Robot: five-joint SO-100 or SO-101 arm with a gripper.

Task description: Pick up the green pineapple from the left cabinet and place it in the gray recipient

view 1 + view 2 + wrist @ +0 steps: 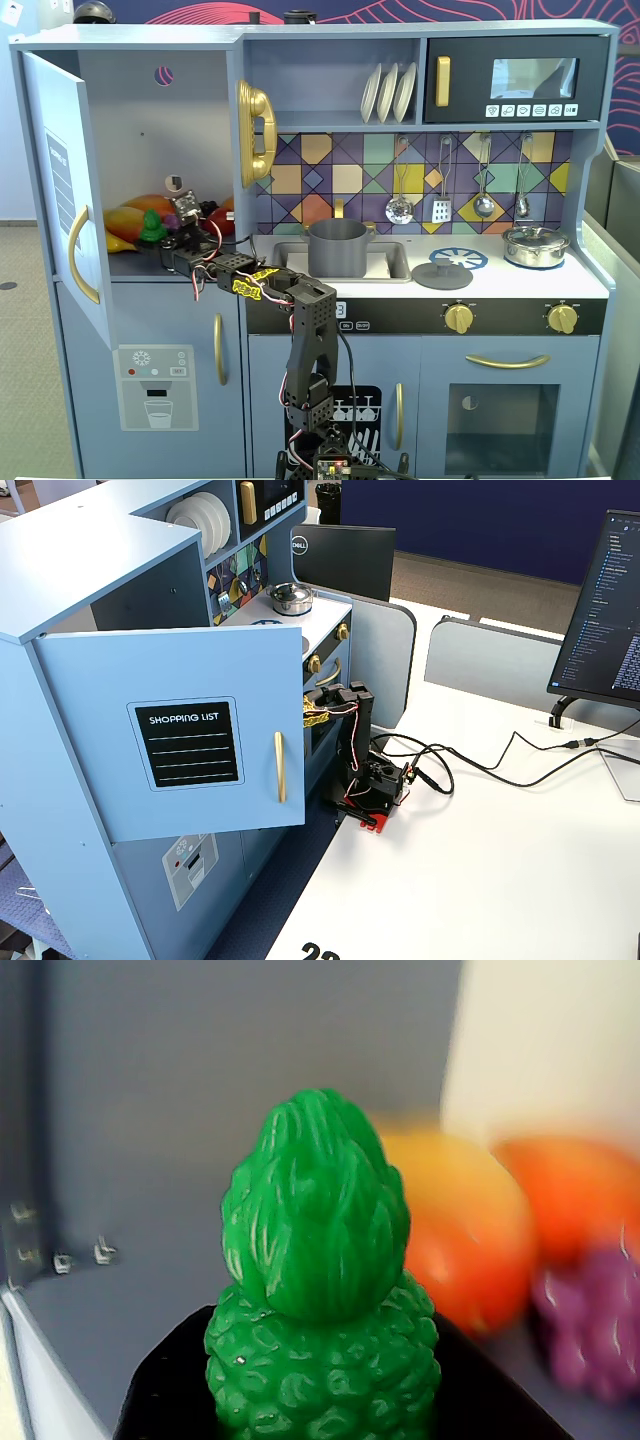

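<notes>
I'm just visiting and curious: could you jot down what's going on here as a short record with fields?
Setting: toy kitchen, left cabinet door open
Arm: reaching into the cabinet
Gripper: at the green pineapple; whether the fingers are closed on it cannot be told
Pineapple: upright, still in the cabinet
Nearby: orange fruit, purple grapes
Destination: gray recipient, in the sink

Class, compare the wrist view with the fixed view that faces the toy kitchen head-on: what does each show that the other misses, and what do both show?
Only the wrist view: the pineapple's bumpy skin and leafy top close up.
Only the fixed view: the arm, the gray pot in the sink, the lid, the shiny pot, the open cabinet door.
Both: the pineapple inside the cabinet, with orange-yellow fruit behind it.
</notes>
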